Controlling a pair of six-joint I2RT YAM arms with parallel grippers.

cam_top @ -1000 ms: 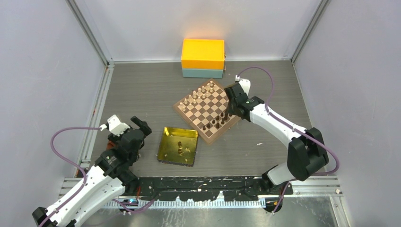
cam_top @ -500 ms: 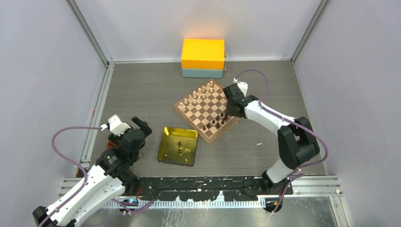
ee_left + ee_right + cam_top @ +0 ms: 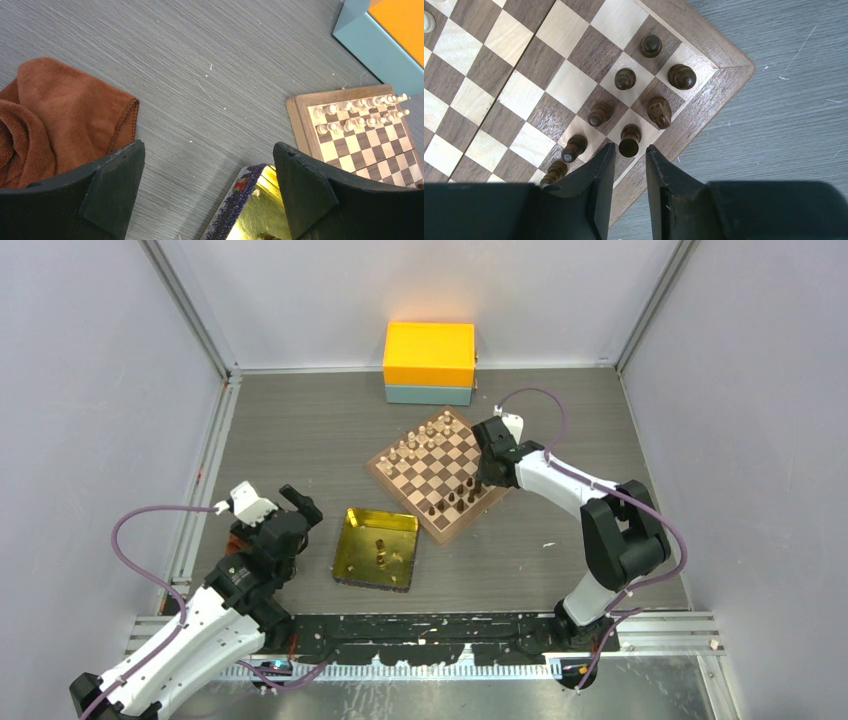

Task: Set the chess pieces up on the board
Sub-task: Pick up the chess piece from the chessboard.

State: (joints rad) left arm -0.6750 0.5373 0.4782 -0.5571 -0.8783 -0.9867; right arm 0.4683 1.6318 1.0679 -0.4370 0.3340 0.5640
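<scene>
The board (image 3: 435, 465) lies turned like a diamond at mid-table. Several dark-brown chess pieces (image 3: 455, 502) stand along its near-right edge, and they also show in the right wrist view (image 3: 625, 79). My right gripper (image 3: 479, 483) hangs over that corner. Its jaws (image 3: 630, 150) are narrowly open, and one dark piece (image 3: 629, 141) stands on a square right at the fingertips. My left gripper (image 3: 272, 502) is wide open and empty (image 3: 207, 150) over bare table, left of the gold tray (image 3: 345, 545). The tray holds a few small pieces (image 3: 381, 546).
Pale beige pieces (image 3: 425, 435) fill the board's far-left edge and show in the left wrist view (image 3: 360, 112). An orange box on a teal base (image 3: 430, 355) stands behind the board. A brown cloth (image 3: 45, 125) lies under my left gripper's left finger.
My right arm's elbow has swung left, and its gripper has shifted slightly left over the board's near-right corner. The left arm has hardly moved.
</scene>
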